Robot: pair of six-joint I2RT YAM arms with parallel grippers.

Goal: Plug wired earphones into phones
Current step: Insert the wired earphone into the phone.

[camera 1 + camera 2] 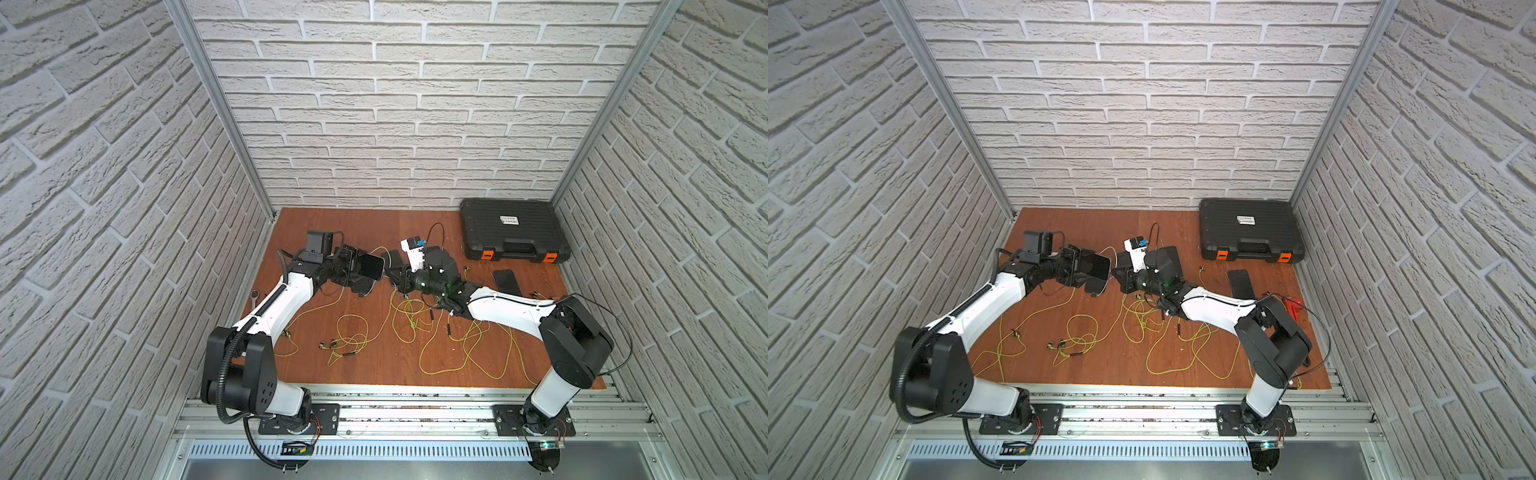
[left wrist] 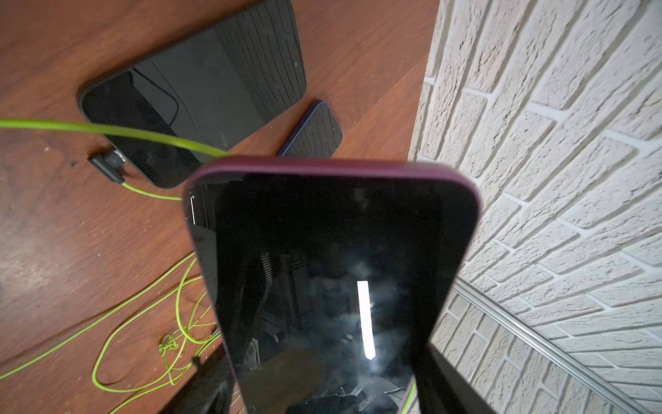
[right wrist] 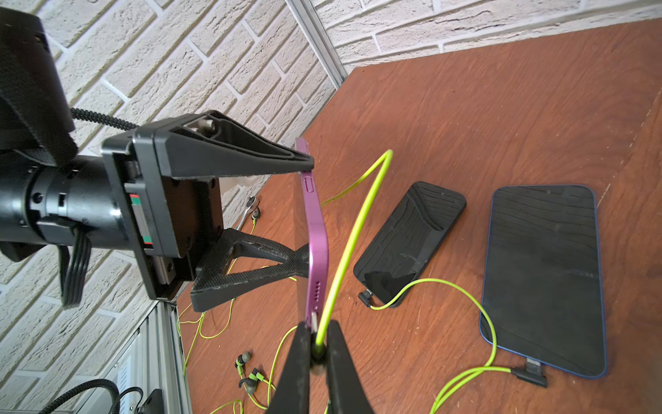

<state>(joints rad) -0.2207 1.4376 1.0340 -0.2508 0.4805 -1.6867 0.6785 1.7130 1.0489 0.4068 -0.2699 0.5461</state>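
Left gripper: I am watching the left gripper [image 3: 310, 209] clamping a purple-edged phone [image 2: 329, 269] by its long sides, one finger pressing on each edge.
Held phone: it is hanging clear of the table [image 1: 316, 224], with its dark screen facing the left wrist camera and its bottom end pointing toward the right arm.
Right gripper: the right gripper [image 3: 318, 328] is pinching a small dark plug [image 3: 317, 355], its fingers closed tight around it.
Plug position: the plug's metal tip is sitting right at the bottom edge of the held phone, beside the speaker holes; I cannot tell whether it is entering the port.
Cord: the yellow-green cord [image 3: 353, 233] is arching up out of the plug and curving down toward the table.
Other phones: a black phone [image 3: 410, 243] and a blue-edged phone [image 3: 544, 276] are lying flat side by side, each with an angled plug sitting in its bottom end.
Fourth phone: I am seeing a fourth phone [image 1: 506, 282] lying alone near the right arm.
Loose earphones: tangled loose cords [image 1: 415, 324] are sprawling between the arms, and earbuds [image 3: 247, 372] are lying on the wood.
Background: a ribbed black case [image 1: 513, 230] is sitting in the far right corner.
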